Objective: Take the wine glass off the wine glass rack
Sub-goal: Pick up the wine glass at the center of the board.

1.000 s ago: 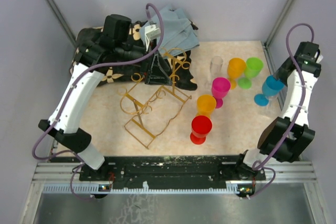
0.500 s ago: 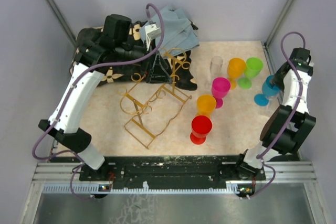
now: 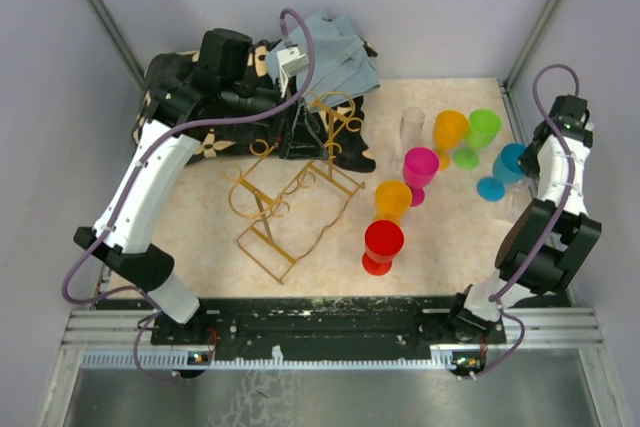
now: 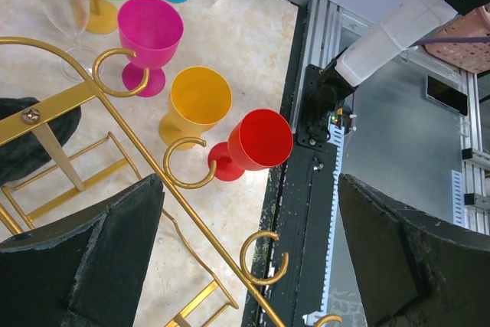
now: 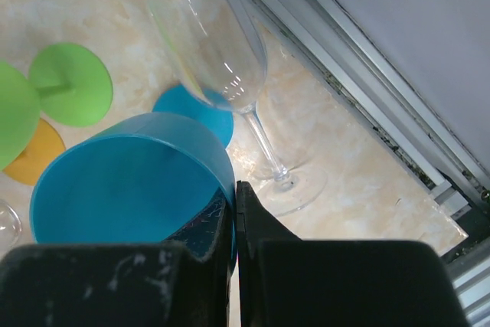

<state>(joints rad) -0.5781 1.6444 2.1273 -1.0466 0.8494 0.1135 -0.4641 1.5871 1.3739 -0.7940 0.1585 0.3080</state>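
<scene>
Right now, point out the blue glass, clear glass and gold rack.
blue glass (image 5: 122,181), right wrist view, inside the bowl.
clear glass (image 5: 214,44), right wrist view, bowl.
gold rack (image 4: 61,106), left wrist view, flat crossbar.

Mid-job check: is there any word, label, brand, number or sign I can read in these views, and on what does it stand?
No text can be read in any view.
wine glass rack: bare gold metal, no lettering.
blue glass and clear wine glass: no print visible.
coloured marks on the near rail: too small to read, if they are text at all.
</scene>
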